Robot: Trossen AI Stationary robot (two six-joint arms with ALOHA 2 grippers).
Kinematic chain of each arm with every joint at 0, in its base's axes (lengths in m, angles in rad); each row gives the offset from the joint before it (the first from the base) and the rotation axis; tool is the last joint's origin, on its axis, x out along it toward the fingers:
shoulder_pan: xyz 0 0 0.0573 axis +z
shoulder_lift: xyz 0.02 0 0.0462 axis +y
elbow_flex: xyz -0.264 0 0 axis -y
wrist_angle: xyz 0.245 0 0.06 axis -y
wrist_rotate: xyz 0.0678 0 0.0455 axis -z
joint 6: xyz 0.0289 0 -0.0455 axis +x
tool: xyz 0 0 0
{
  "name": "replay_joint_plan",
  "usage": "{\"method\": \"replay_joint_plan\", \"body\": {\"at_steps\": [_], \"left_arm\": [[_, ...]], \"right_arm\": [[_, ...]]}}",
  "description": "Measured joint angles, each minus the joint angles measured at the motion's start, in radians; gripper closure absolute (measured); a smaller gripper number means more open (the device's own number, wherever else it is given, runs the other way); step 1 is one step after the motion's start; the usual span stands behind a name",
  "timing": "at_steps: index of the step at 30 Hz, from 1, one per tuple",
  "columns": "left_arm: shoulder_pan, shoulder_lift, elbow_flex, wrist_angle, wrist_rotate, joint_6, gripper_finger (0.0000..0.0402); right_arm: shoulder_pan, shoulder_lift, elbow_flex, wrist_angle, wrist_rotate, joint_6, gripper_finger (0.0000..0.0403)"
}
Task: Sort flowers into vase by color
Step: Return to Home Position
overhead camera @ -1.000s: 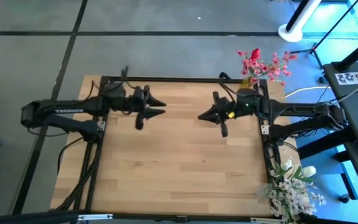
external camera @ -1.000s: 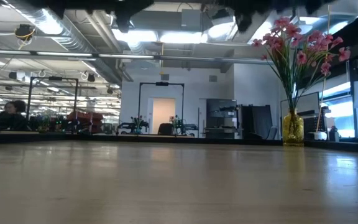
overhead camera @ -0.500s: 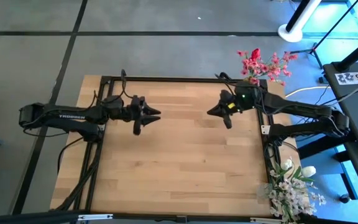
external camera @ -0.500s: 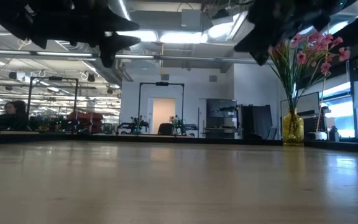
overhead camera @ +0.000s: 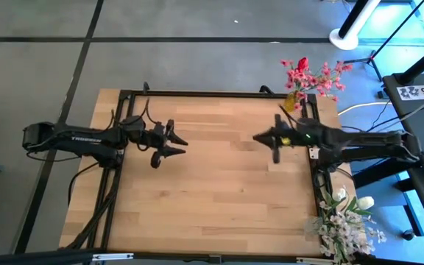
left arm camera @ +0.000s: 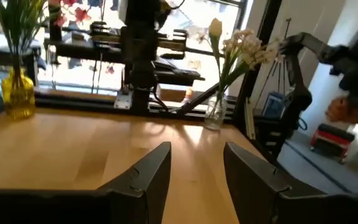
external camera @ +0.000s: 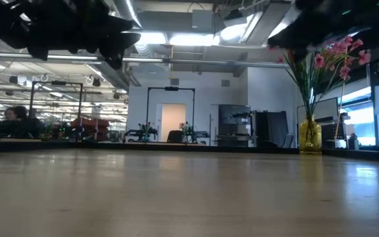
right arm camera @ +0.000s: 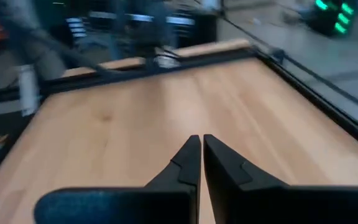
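Left gripper (overhead camera: 180,145) hangs empty above the table (overhead camera: 212,191), fingers apart; my right gripper (overhead camera: 259,138) is pressed together on nothing. Pink and red flowers (overhead camera: 311,73) stand in the yellow vase (external camera: 310,136), white flowers (overhead camera: 348,219) in the clear vase (left arm camera: 215,115). Homing, I should retract smoothly, clear of those stems.

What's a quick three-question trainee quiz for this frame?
1. True or false: the left pincer holds a flower.
2. The pink and red flowers stand in: A) the yellow vase; B) a bucket; C) a mug.
3. Fill in: the right pincer is ____ (open or shut).

Key: 1 false, it is open and empty; 2 A; 3 shut.
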Motion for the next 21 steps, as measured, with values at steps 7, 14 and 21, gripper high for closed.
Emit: {"method": "replay_joint_plan", "body": {"at_steps": [7,14,21], "left_arm": [[0.056,0.000,-0.073,0.037,0.020,-0.009,0.0257],[0.179,-0.001,-0.084,0.118,0.216,0.012,0.0257],[0.297,0.002,-0.083,0.103,0.351,0.075,0.0257]], "right_arm": [[0.138,-0.373,-0.115,-0.053,-0.006,-0.043,0.0382],[0.138,-0.733,-0.272,-0.064,-0.071,-0.031,0.0381],[0.138,-0.788,-0.356,-0.072,-0.077,-0.048,0.0381]]}}
